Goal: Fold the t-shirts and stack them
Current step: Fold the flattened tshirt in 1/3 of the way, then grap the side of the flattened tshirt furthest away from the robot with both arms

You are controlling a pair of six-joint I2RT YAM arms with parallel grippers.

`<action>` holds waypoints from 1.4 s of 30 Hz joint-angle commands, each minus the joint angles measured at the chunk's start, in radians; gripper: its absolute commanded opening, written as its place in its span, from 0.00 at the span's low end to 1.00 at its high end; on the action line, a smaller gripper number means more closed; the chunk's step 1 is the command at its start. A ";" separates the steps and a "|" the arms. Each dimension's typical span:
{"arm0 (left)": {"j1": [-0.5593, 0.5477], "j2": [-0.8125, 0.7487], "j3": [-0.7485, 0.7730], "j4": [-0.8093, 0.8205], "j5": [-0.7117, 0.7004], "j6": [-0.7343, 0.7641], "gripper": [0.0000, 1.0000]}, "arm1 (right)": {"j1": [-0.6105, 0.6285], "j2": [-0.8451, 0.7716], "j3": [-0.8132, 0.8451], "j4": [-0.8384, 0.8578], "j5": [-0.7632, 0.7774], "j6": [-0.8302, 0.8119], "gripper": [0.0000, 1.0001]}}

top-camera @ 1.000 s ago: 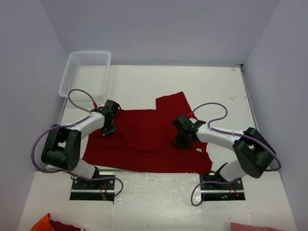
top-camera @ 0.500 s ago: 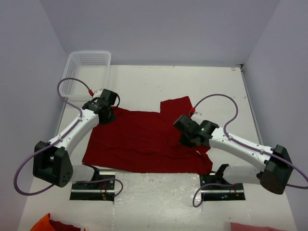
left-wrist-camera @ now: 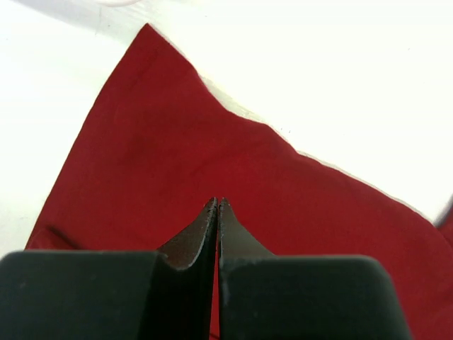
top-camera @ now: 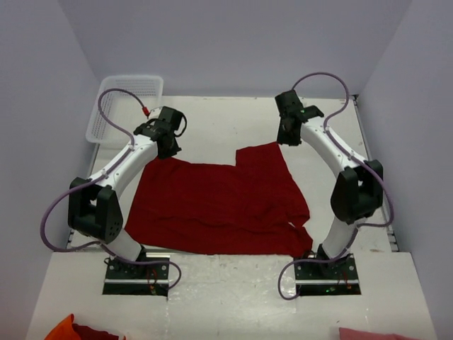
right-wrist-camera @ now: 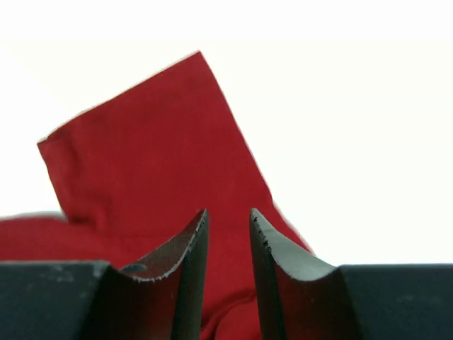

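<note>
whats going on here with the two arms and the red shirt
Two robot arms are working on a dark red t-shirt that is spread mostly flat on the white table. Neither arm seems to be holding it. The left gripper hangs near the shirt's far left corner with its fingers shut on nothing visible. The right gripper hangs slightly open over the far sleeve. No tidy fold shows yet. A white basket sits at the far left.

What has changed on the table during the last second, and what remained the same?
Both moved farther out: the left gripper from the middle-left of the t-shirt to near its far left corner, the right gripper from its right part to the far sleeve's edge. Neither holds cloth now. The t-shirt stays spread in place; the basket did not move.
</note>
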 commanded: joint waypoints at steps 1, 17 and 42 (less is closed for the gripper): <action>-0.002 0.017 0.054 0.019 0.002 0.037 0.00 | -0.066 0.146 0.241 -0.018 -0.174 -0.183 0.31; -0.037 0.023 0.001 0.171 0.113 0.115 0.00 | -0.225 0.587 0.555 -0.068 -0.513 -0.272 0.47; -0.047 -0.089 -0.029 0.226 0.243 0.158 0.00 | -0.241 0.712 0.759 -0.263 -0.541 -0.177 0.55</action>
